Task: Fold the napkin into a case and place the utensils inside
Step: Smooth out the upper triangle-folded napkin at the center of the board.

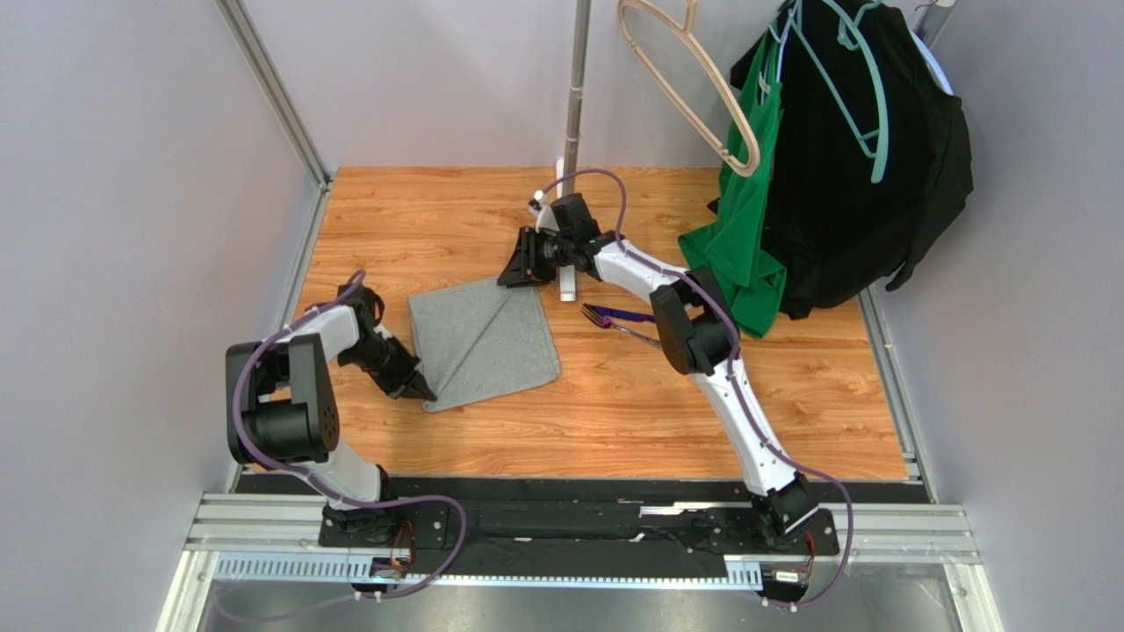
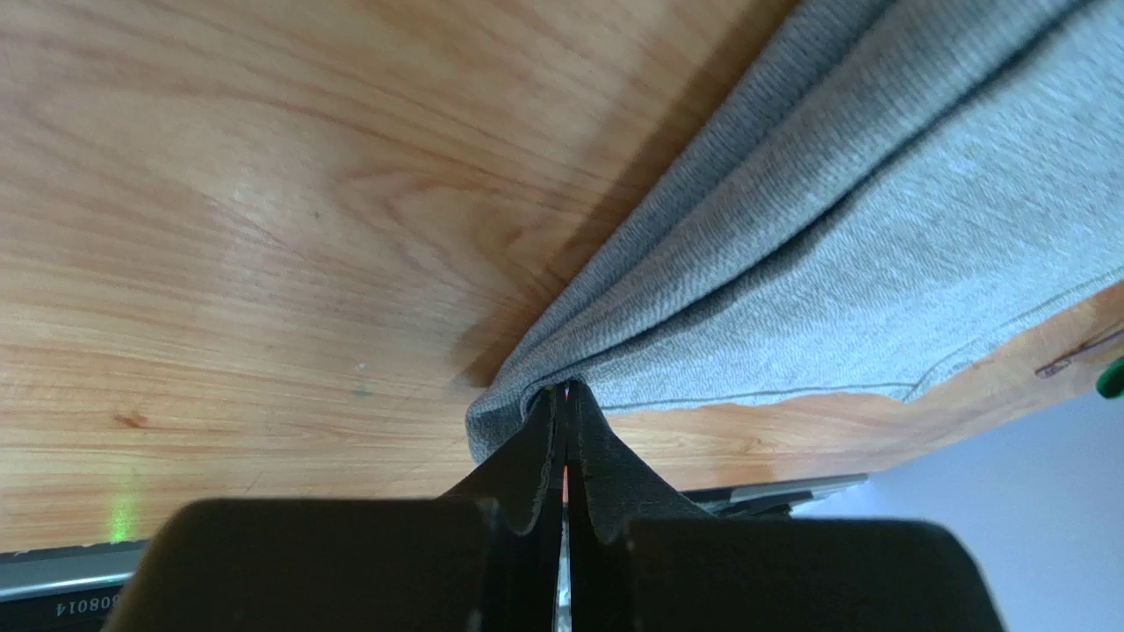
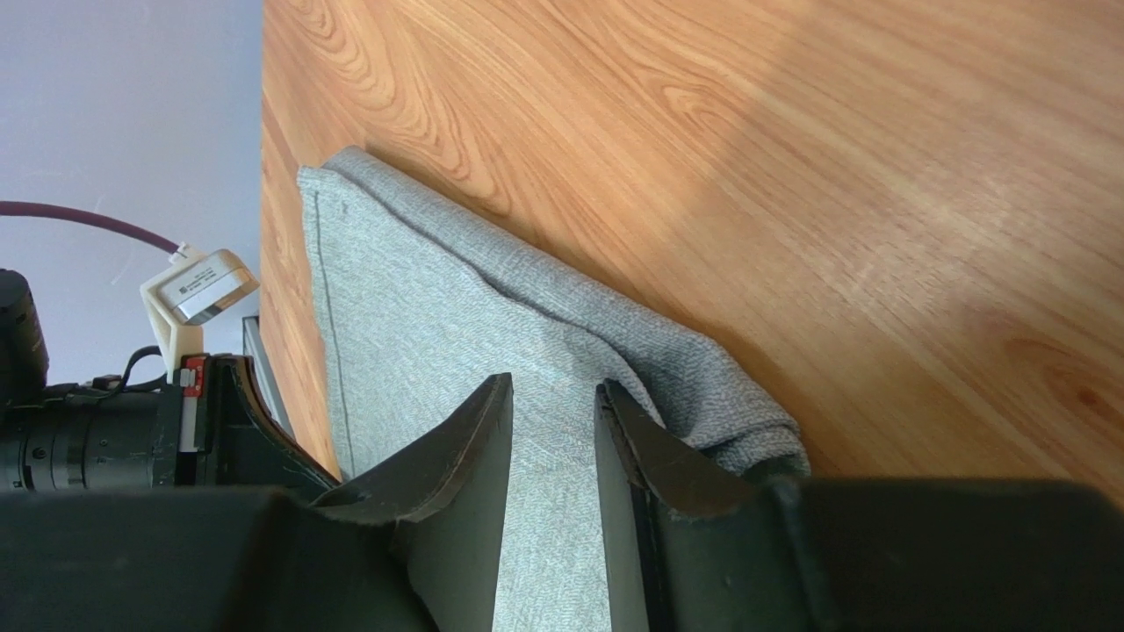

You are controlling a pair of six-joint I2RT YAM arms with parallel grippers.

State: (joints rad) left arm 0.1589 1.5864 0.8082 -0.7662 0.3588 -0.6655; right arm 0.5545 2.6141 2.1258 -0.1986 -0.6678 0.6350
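Down low, left gripper (image 1: 422,391) on napkin (image 1: 495,345)

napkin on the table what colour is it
Plain heather grey, no pattern; the napkin shows best in the left wrist view.

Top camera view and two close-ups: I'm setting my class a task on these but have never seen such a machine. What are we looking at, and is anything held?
Two robot arms are bolted at the near edge of a table. The wide picture looks down from above and behind them. Each close-up comes from a camera on one wrist, so that arm's dark fingers show. On the table lies a partly folded grey napkin, with two utensils beside it. The left gripper is shut on the napkin's near corner. The right gripper sits at its far corner, jaws apart, gripping nothing. A green garment and a black garment hang behind.
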